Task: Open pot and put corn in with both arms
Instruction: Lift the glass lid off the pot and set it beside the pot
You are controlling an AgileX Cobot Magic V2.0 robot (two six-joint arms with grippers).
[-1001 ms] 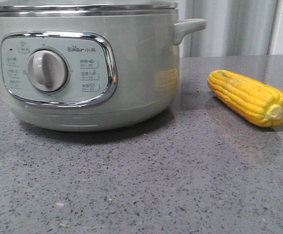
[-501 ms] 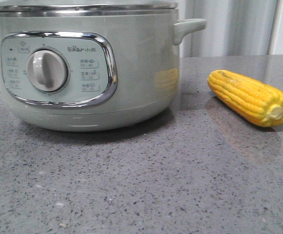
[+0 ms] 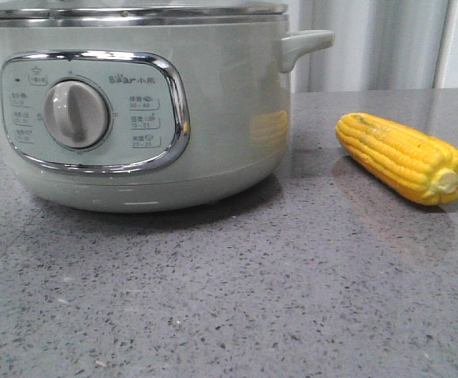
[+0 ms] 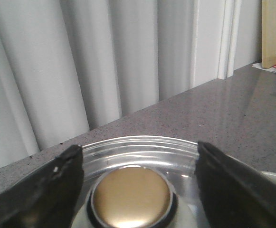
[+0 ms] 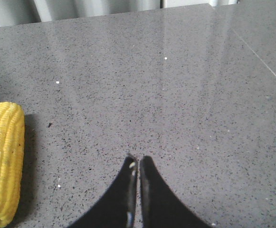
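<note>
We see the pot [image 3: 134, 110] standing toward the left edge of the grey tabletop [image 3: 229, 299], its lid [image 4: 142, 149] on. The corn [image 3: 402, 157] lies on its side toward the right edge, apart from the pot, within the right arm's reach. Our left gripper [image 4: 138, 190] hangs over the lid's gold knob [image 4: 131, 196], jaws spread wide to either side of it, touching nothing we can see. Our right gripper [image 5: 138, 166] hovers over bare tabletop beside the corn, jaws nearly together and empty.
</note>
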